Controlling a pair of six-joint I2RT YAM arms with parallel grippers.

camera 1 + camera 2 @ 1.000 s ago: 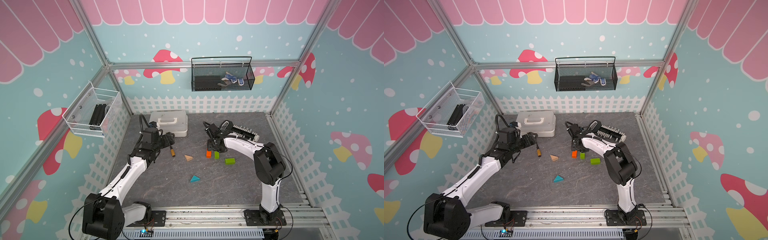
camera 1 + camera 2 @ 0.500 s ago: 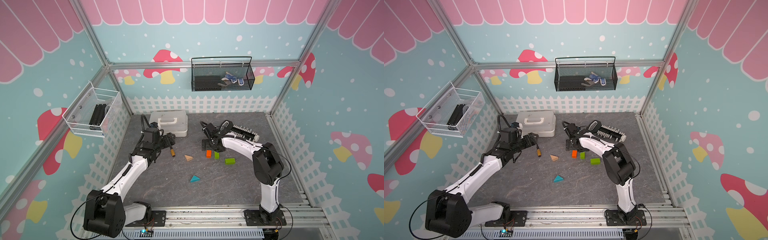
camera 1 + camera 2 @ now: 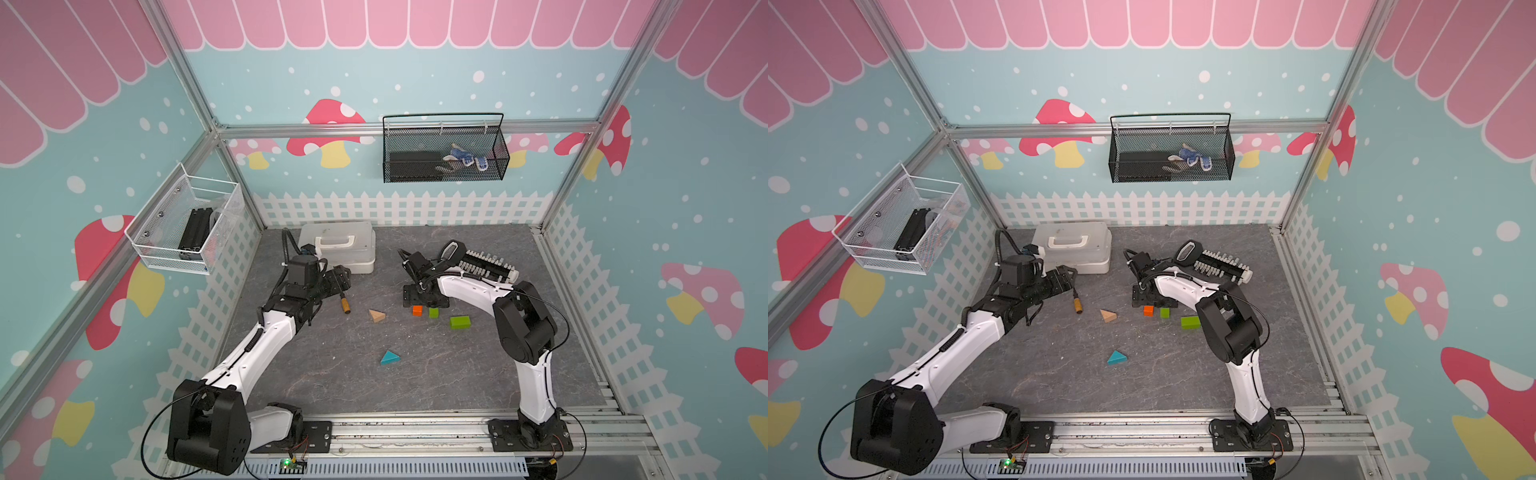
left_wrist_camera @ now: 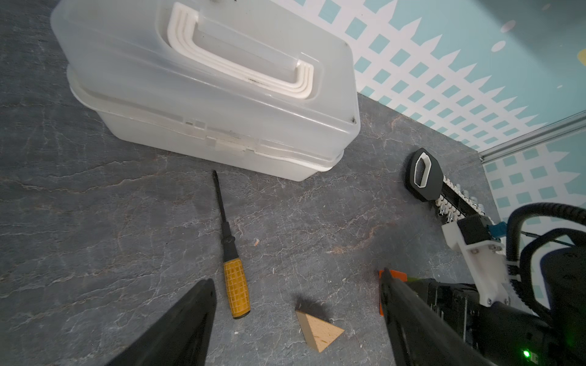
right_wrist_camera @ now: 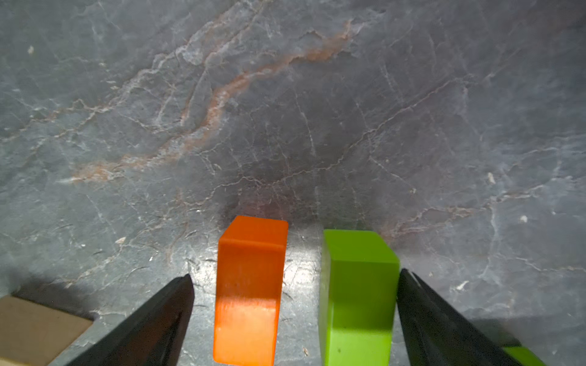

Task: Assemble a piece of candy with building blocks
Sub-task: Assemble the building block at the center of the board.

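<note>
Right wrist view: the right gripper [image 5: 295, 274] is wide open, holding nothing. The green block [image 5: 358, 285] stands just beside the orange block [image 5: 250, 279], both between its jaws. Next, I think, squeeze them together.

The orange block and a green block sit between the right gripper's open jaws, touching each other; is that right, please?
Not quite. The orange block and the green block do sit between the open jaws of the right gripper, but they are apart, with a clear gap between them. The right wrist view shows it.
</note>
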